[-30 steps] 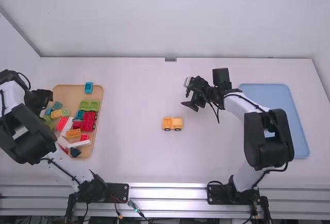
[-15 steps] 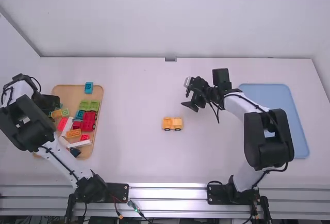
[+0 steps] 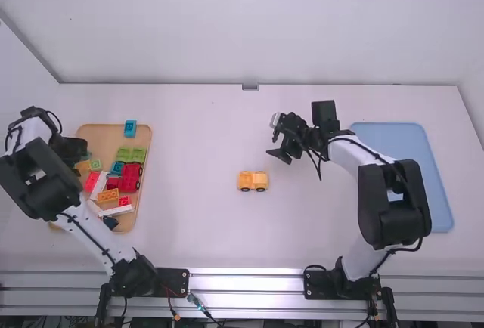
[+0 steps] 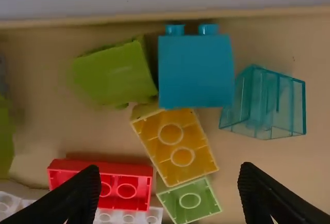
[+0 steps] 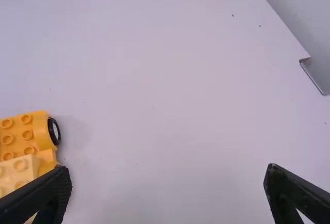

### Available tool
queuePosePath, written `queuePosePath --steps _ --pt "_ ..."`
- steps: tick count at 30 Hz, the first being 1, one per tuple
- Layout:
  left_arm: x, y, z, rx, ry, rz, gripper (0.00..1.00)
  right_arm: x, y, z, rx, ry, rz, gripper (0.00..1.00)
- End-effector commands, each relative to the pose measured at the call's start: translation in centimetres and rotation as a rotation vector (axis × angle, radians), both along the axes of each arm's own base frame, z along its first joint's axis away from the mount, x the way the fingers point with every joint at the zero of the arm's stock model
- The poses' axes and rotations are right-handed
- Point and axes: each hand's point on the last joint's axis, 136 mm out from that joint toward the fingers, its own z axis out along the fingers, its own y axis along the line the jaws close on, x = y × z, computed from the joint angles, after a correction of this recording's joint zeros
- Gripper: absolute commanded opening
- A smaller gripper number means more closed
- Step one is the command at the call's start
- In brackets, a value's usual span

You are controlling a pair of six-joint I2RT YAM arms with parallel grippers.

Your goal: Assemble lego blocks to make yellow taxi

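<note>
Block of clear teal (image 4: 268, 105), left wrist view; blue tray (image 3: 435, 184), high view.

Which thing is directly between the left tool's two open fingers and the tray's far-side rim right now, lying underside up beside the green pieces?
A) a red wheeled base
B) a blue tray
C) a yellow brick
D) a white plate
C: the yellow brick lies with its hollow underside and two round tubes facing up, touching the small light green brick.

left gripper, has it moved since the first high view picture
Yes. In the high view, the left gripper has shifted toward the picture's right, farther in over the left edge of the wooden tray.
</note>
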Motion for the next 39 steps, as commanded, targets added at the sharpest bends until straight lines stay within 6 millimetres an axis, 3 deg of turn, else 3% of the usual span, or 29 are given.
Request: queuePosePath --steps 1,5,11,18,21,33,39 --pt "0.1 -0.3 -1.2 -0.009 0.026 0.001 0.71 0.3 0.1 1.2 0.01 -0.023 0.001 0.99" --pt "0.0 -0.3 -1.8 -0.017 0.035 0.009 0.7 0.1 0.1 1.0 0.007 -0.011 0.001 0.99" --pt "-0.3 -0.3 -2.4 -0.006 0.051 0.036 0.61 0.1 0.1 1.0 0.007 -0.008 0.002 0.99" --pt "-0.9 -0.3 -3.2 0.006 0.073 0.06 0.62 0.0 0.0 1.0 0.006 -0.004 0.001 0.99" --pt "-1.2 -0.5 -4.0 0.003 0.073 0.089 0.58 0.1 0.1 1.0 0.007 -0.007 0.001 0.99" --pt "-0.4 -0.4 -4.1 0.006 0.036 0.085 0.5 -0.2 0.1 0.9 0.005 0.004 0.003 0.99" --pt "-0.6 -0.6 -4.3 0.002 0.04 0.084 0.4 -0.3 0.0 0.8 0.004 0.011 0.002 0.99"
